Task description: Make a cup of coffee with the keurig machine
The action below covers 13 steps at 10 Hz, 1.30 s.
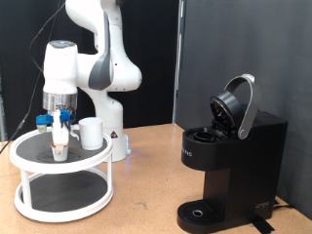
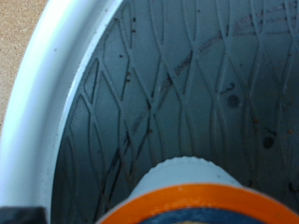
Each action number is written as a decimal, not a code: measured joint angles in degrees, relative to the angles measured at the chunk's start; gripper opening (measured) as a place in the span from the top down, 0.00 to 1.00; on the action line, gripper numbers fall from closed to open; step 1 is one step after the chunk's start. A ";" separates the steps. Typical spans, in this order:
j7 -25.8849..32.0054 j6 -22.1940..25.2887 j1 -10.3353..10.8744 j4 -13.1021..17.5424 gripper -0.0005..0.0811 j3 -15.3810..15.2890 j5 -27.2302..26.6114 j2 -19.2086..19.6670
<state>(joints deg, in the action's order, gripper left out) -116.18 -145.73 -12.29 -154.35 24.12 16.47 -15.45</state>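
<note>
End effector (image 1: pixel 61 132): mine, low over the white stand's (image 1: pixel 29 180) upper tier, closing around a small white pod (image 1: pixel 60 148).
Cup (image 1: pixel 92 132): same tier, just beside my end effector.
Keurig (image 1: pixel 232 161): desk (image 1: pixel 146 195), exterior view's right, lid raised.

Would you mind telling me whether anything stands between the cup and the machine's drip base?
Nothing visible does. The cup sits on the top tier of the white stand, beside the gripper, and the bare tabletop runs from there to the keurig machine, whose lid is raised and drip base is unoccupied.
</note>
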 joint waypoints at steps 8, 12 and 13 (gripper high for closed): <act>8.01 3.07 0.05 1.47 0.54 2.24 -5.98 -2.20; 9.44 13.81 0.07 5.83 0.54 2.40 -9.35 -7.60; 9.44 13.33 0.06 5.63 0.54 2.39 -9.17 -7.40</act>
<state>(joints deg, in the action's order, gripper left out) -106.74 -132.39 -12.23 -148.72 26.51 7.30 -22.85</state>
